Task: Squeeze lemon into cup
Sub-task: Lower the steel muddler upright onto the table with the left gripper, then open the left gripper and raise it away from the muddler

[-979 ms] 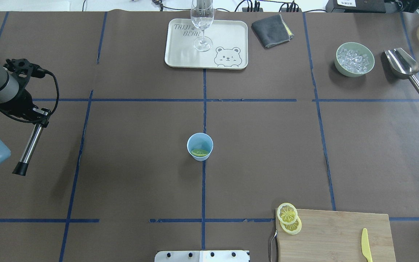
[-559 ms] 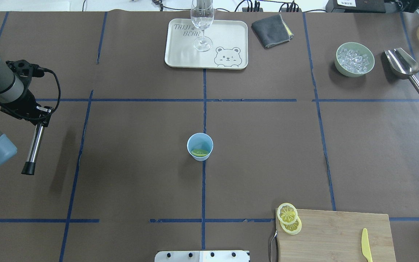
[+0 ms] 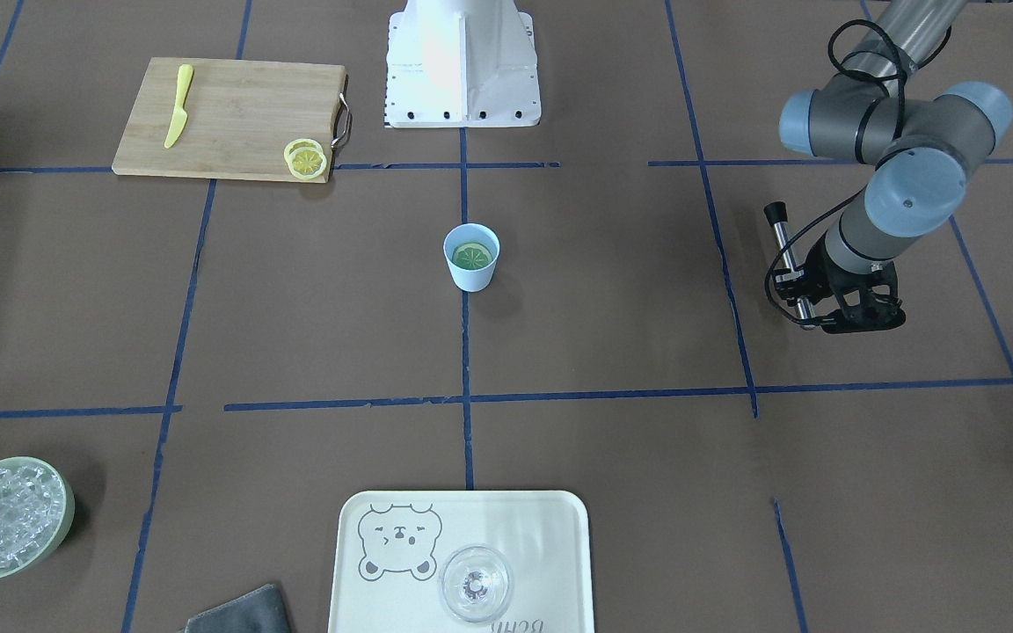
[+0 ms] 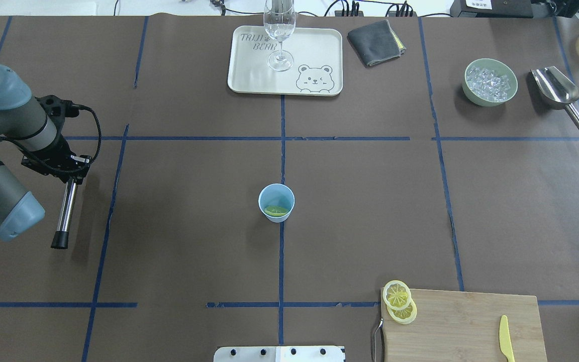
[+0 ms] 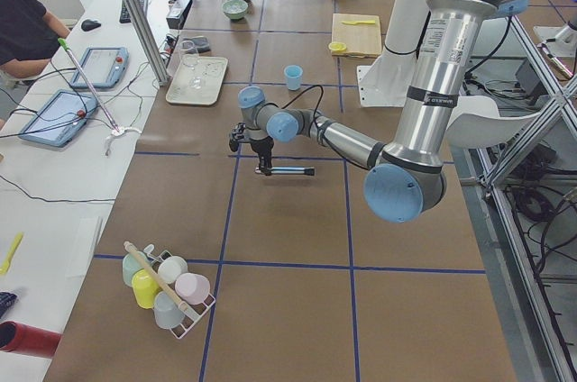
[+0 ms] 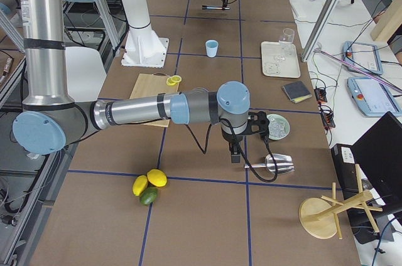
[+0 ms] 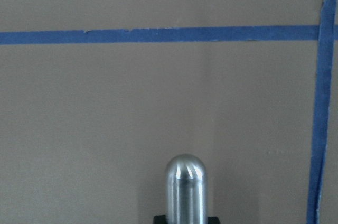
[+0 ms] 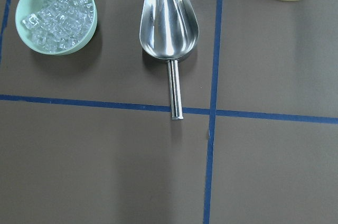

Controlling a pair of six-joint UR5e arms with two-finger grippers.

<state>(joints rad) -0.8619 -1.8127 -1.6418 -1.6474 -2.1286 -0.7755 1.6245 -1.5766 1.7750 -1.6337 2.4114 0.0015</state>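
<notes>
The light-blue cup [image 4: 276,197] stands at the table's middle and also shows in the front view [image 3: 471,272]. A lime slice [image 4: 276,211] lies inside it, looking greenish [image 3: 472,257]. Two lemon slices [image 4: 399,300] overlap at the cutting board's corner. My left gripper [image 4: 72,177] is far left of the cup, shut on a metal rod with a black tip [image 4: 64,216], held level above the table. The rod's rounded end shows in the left wrist view [image 7: 186,187]. My right gripper [image 6: 235,153] hovers near the scoop; I cannot tell if it is open or shut.
A tray [image 4: 249,75] with a clear glass [image 4: 279,30] and a grey cloth [image 4: 376,42] sit at the back. A green bowl of ice [image 4: 489,82] and a metal scoop [image 4: 556,90] are back right. The cutting board [image 4: 470,327] carries a yellow knife [image 4: 505,344].
My left arm has moved down, carrying the rod nearer the table. The cup and slices have not moved.
</notes>
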